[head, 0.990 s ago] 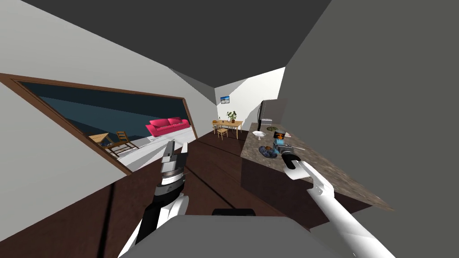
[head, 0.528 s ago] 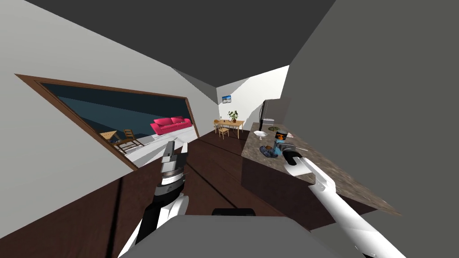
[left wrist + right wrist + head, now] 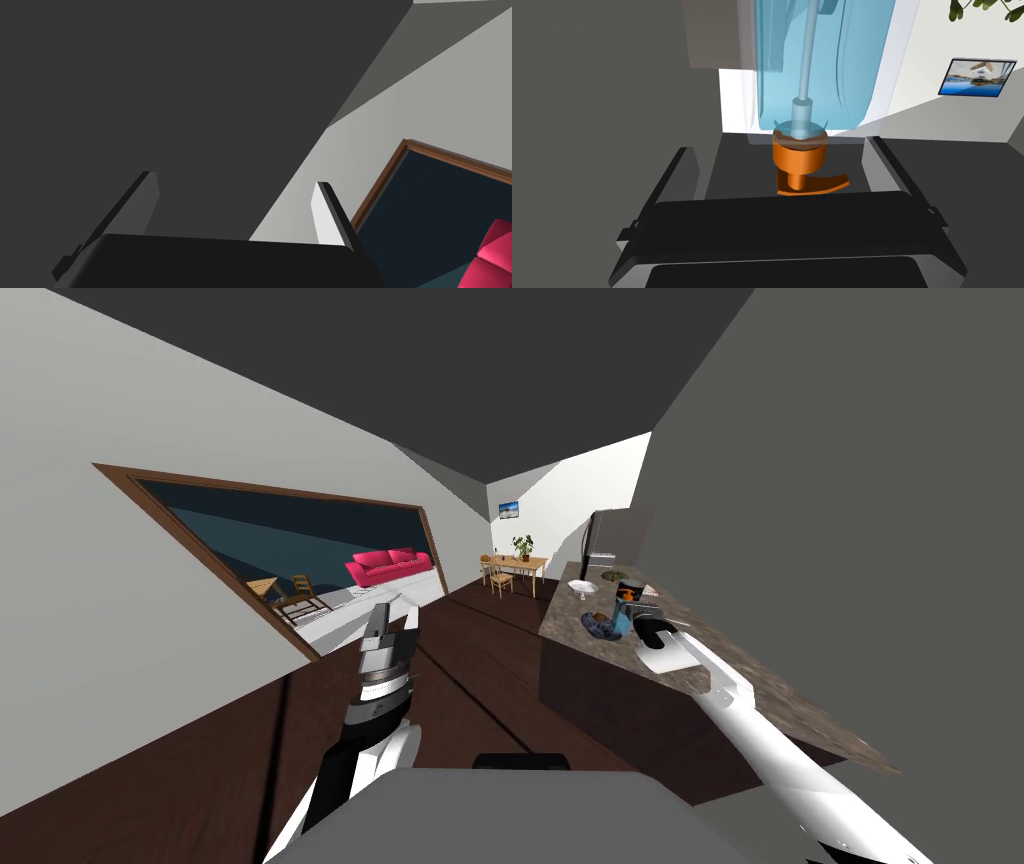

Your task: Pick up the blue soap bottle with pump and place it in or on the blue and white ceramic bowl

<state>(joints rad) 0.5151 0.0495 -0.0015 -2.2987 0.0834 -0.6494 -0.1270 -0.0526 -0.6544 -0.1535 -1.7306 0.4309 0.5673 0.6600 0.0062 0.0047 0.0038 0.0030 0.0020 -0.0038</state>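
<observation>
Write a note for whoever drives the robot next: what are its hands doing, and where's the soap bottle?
Left hand: open, empty, raised, away from the counter.
Right hand: open, out over the counter, fingers either side of the soap bottle's orange pump, not squeezing it.
Soap bottle: standing on the counter right beside the bowl.
Done: right hand lined up. Left: shut on the bottle, lift it, set it in the bowl.

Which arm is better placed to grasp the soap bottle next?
Right. The right gripper has the blue soap bottle between its open fingers, beside the bowl on the counter; the left gripper hangs apart over the floor.
</observation>
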